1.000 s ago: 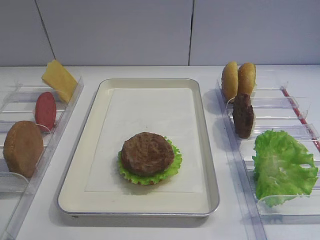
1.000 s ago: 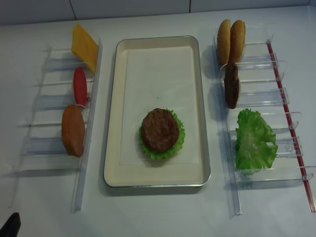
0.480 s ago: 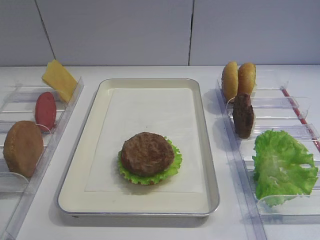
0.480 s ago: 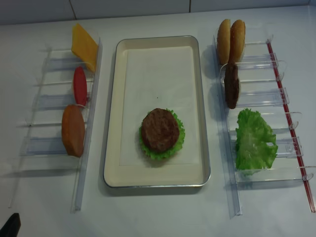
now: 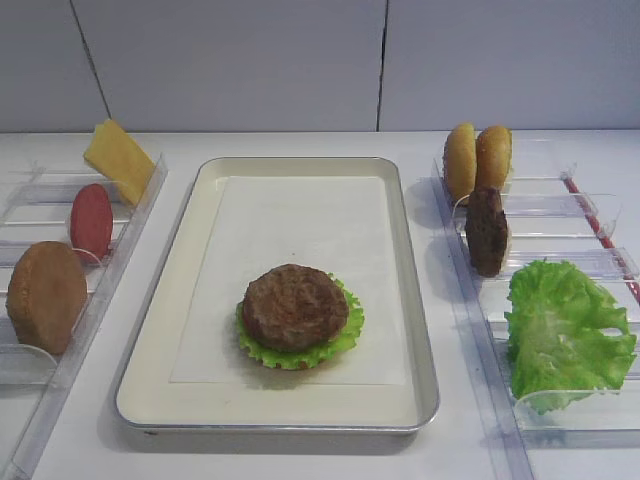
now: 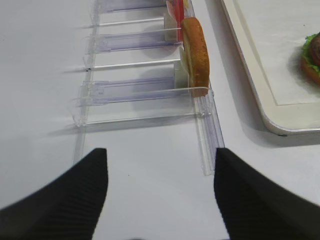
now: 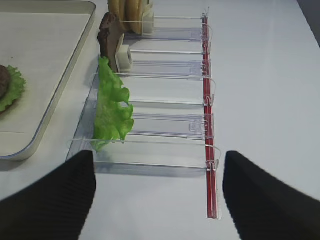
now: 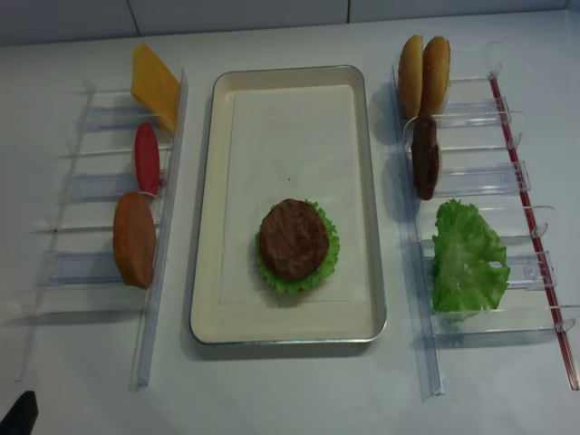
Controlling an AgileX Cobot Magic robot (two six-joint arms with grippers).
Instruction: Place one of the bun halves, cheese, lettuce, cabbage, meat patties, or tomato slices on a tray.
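On the cream tray [image 5: 190,290] a meat patty [image 5: 295,303] lies on lettuce [image 5: 345,335] over a bun edge. The right rack holds two upright bun halves [image 5: 477,158], a second patty [image 5: 487,230] and a lettuce leaf [image 5: 565,330]. In the left rack stand the cheese [image 5: 118,160], a tomato slice [image 5: 91,220] and a bun half [image 5: 45,295]. No cabbage is in view. My right gripper [image 7: 159,195] hangs open over bare table just short of the right rack's near end. My left gripper [image 6: 160,195] is open too, short of the left rack, holding nothing.
Both clear plastic racks [image 8: 480,181] [image 8: 91,227] flank the tray, with a red strip [image 7: 210,150] along the right rack's outer side. White table [image 8: 290,390] lies in front of the tray. A wall stands behind.
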